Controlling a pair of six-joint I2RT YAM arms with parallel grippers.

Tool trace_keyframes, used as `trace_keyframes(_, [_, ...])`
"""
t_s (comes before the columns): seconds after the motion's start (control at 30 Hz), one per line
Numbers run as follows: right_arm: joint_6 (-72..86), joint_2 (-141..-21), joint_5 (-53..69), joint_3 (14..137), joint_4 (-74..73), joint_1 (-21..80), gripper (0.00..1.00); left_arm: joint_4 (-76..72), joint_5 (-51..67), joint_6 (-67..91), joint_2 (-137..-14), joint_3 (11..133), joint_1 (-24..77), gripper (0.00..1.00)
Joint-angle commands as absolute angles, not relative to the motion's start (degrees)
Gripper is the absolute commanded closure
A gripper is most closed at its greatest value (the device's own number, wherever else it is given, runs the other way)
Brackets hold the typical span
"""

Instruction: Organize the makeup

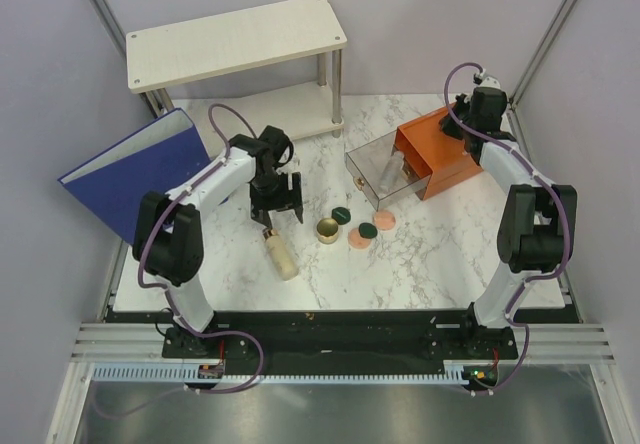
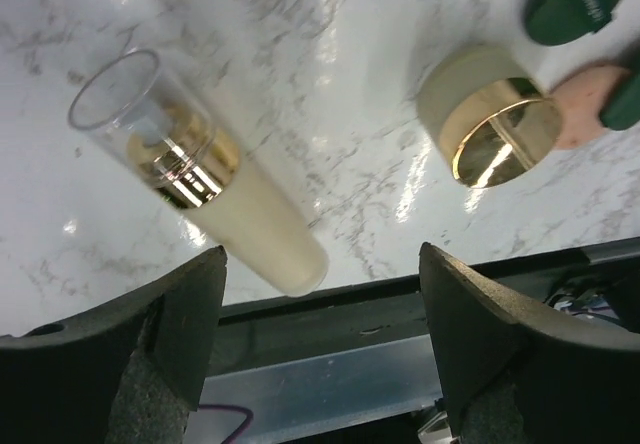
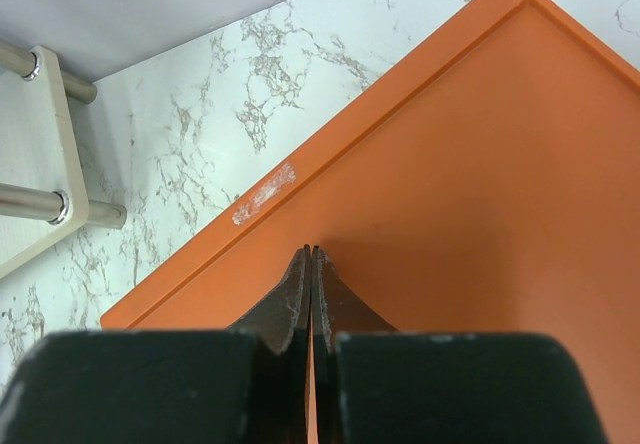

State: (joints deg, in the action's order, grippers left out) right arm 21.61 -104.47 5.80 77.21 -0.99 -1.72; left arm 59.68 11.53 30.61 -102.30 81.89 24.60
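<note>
The beige cylindrical bottle [image 1: 282, 256] lies on the marble table just in front of my left gripper [image 1: 278, 214], which is open and empty above its capped end. In the left wrist view the bottle [image 2: 215, 199] lies diagonally, with the gold jar [image 2: 490, 124] to its right. The gold jar [image 1: 327, 230], two dark green discs [image 1: 341, 213] [image 1: 367, 231] and two peach-pink discs [image 1: 385, 220] [image 1: 355, 237] cluster mid-table. A clear item that looks like the rectangular bottle [image 1: 392, 172] lies in the open drawer. My right gripper [image 3: 311, 252] is shut and empty over the orange box [image 3: 450, 184].
The orange box [image 1: 440, 149] stands at the back right with its clear drawer [image 1: 370, 179] pulled out toward the middle. A blue binder [image 1: 135, 169] lies at the left. A white two-tier shelf [image 1: 235, 39] stands at the back. The table's front edge [image 2: 400, 299] is near the bottle.
</note>
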Motion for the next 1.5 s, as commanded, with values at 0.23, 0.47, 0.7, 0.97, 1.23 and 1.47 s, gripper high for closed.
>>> trace_keyframes(0.23, [18.81,-112.76,5.36,72.86,-21.36,-1.41,1.0,64.17,4.74,37.09,-94.39,69.71,24.52,0.15])
trace_keyframes(0.47, [18.81,-114.52,7.47,73.3,-21.27,-1.41,1.0,55.03,7.65,34.37,-102.47,67.58,24.87,0.17])
trace_keyframes(0.7, [18.54,-114.17,7.56,73.92,-21.36,-1.41,1.0,53.96,7.91,30.68,-111.44,74.88,24.96,0.27])
trace_keyframes(0.97, [18.54,-112.33,5.89,73.13,-21.53,-1.5,1.0,53.96,8.88,29.8,-111.1,76.11,25.05,0.98])
trace_keyframes(1.23, [18.28,-111.1,4.75,71.46,-22.41,-1.58,1.0,60.28,8.0,26.46,-108.63,93.29,25.66,0.98])
trace_keyframes(1.47, [18.11,-111.88,5.62,72.33,-22.94,-1.5,1.0,61.35,12.65,24.0,-118.0,121.61,26.19,0.98])
